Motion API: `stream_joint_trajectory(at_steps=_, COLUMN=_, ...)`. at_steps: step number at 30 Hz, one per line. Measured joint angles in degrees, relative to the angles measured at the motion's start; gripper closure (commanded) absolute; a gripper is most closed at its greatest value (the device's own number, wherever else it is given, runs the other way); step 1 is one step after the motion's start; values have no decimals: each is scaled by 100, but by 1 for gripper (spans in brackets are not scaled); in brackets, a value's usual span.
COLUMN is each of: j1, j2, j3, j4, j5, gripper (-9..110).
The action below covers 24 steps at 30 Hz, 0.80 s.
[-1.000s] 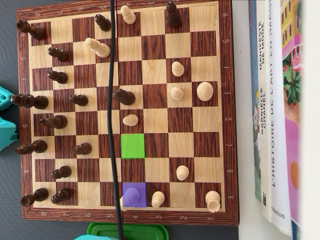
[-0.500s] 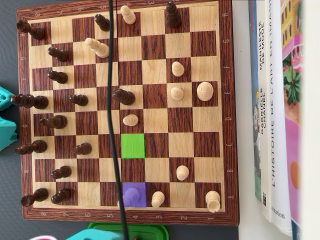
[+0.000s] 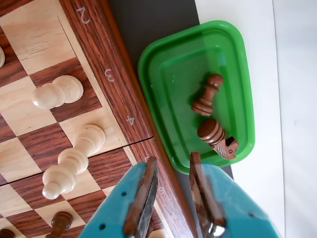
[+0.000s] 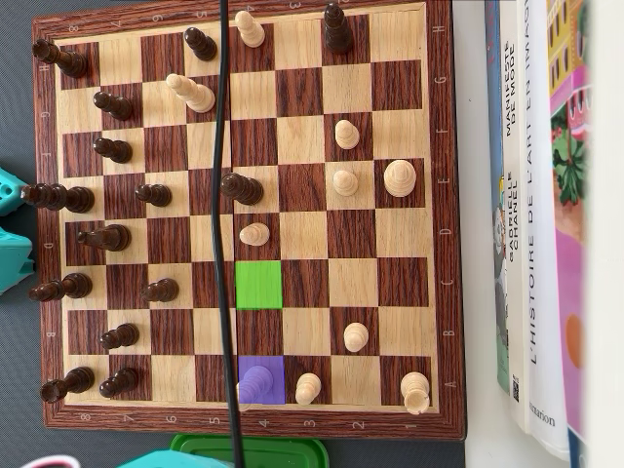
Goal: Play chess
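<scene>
The overhead view looks straight down on the whole board (image 4: 244,219). The wrist view sits close above the board's (image 3: 59,114) edge and the tray (image 3: 168,79); both views share these.

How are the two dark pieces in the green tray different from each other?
In the wrist view, the dark pawn is slimmer with a round head, while the dark knight is stockier with a carved head. The pawn lies higher in the green tray; the knight lies nearer the end effector. Both lie on their sides.
</scene>
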Motion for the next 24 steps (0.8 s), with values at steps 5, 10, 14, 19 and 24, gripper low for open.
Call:
stream_joint_trajectory(at_steps=5, j1=0, j2=0, j3=0, j4=0, j5=0, gripper=90)
stream_joint_trajectory(at_steps=10, j1=-62, j2=176, j3=0, j4=0, j5=0, gripper=90)
stream_joint_trajectory(at_steps=14, j1=-141, j2=721, j3=123, j4=0, j5=0, gripper=90)
stream_joint_trajectory(at_steps=19, j1=-290, j2=1204, j3=606, j4=0, j5=132, gripper=90)
stream_joint_trajectory(at_steps=24, j1=-668, j2=1573, j3=949, j4=0, j5=299, gripper=90)
